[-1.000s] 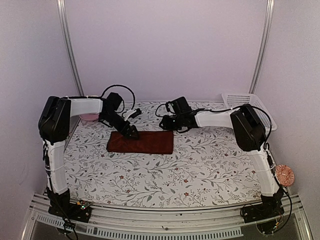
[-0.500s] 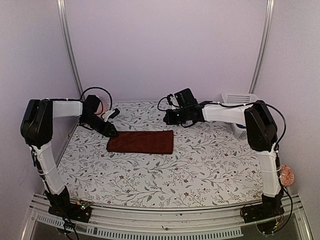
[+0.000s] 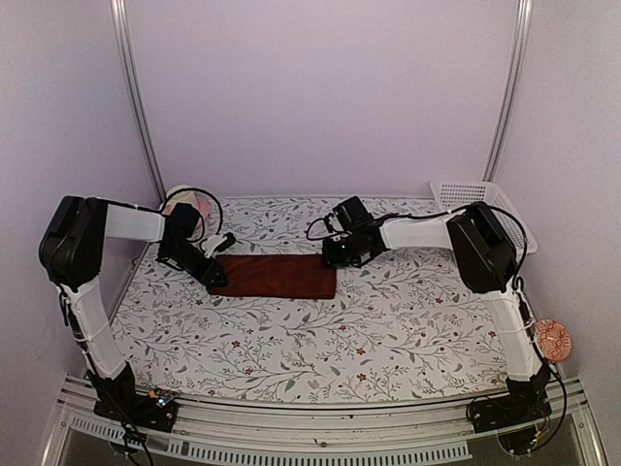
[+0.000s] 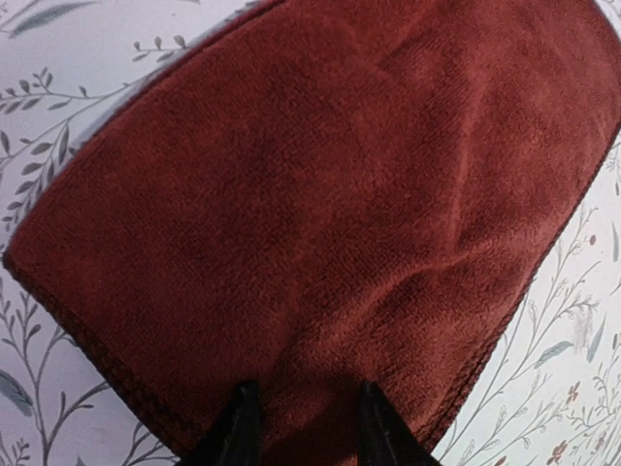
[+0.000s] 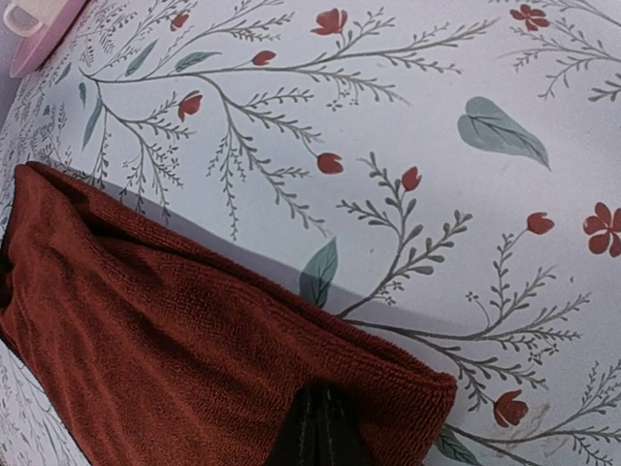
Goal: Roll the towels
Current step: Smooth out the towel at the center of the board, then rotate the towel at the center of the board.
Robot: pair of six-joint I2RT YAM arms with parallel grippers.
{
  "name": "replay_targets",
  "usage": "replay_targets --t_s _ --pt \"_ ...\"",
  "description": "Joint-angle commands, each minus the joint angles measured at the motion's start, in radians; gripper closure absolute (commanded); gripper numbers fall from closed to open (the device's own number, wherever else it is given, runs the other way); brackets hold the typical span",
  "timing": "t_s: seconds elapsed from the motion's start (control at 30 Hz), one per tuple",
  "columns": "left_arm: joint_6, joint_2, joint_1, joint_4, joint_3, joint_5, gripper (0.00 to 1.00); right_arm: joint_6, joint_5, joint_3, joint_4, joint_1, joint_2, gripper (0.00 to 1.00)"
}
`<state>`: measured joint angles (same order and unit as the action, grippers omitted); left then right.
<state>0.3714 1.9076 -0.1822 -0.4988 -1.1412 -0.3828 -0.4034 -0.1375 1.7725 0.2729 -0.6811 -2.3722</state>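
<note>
The dark maroon towel (image 3: 277, 277) lies folded flat across the middle of the floral covering. My left gripper (image 3: 215, 280) is at its left end. In the left wrist view the towel (image 4: 320, 194) fills the frame and the two fingertips (image 4: 241, 427) stand apart with their tips resting on the cloth, a low ridge of it between them. My right gripper (image 3: 336, 260) is at the towel's far right corner. Its fingers (image 5: 325, 427) are shut together and rest on top of the towel (image 5: 165, 359) close to that corner.
A pink object (image 3: 180, 202) sits at the back left corner, also seen as a pink rim (image 5: 34, 24). A white slotted basket (image 3: 475, 194) stands at the back right. Metal uprights and plain walls close in the sides.
My left gripper went from the towel's far edge, narrowing its jaws, to the left end. My right gripper came down from the back onto the far right corner, then shut.
</note>
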Motion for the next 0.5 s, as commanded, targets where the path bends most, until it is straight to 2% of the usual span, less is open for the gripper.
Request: replay_targets --t_s 0.0,0.17,0.2,0.23,0.47 --pt "0.021 -0.009 -0.005 0.016 0.021 0.138 0.57 -0.011 0.001 0.028 0.039 0.028 -0.047 0.95" --pt "0.042 -0.041 0.001 -0.015 -0.024 0.128 0.18 -0.013 0.017 0.020 0.045 0.057 -0.044 0.95" --pt "0.047 -0.050 0.006 -0.026 -0.040 0.123 0.07 -0.012 0.019 0.017 0.045 0.064 -0.040 0.95" --pt "0.054 -0.061 0.012 -0.040 -0.062 0.108 0.03 -0.013 0.023 0.010 0.047 0.070 -0.033 0.95" --pt "0.104 -0.122 0.061 -0.142 -0.191 -0.012 0.03 -0.053 0.042 -0.183 0.046 0.107 0.112 0.96"
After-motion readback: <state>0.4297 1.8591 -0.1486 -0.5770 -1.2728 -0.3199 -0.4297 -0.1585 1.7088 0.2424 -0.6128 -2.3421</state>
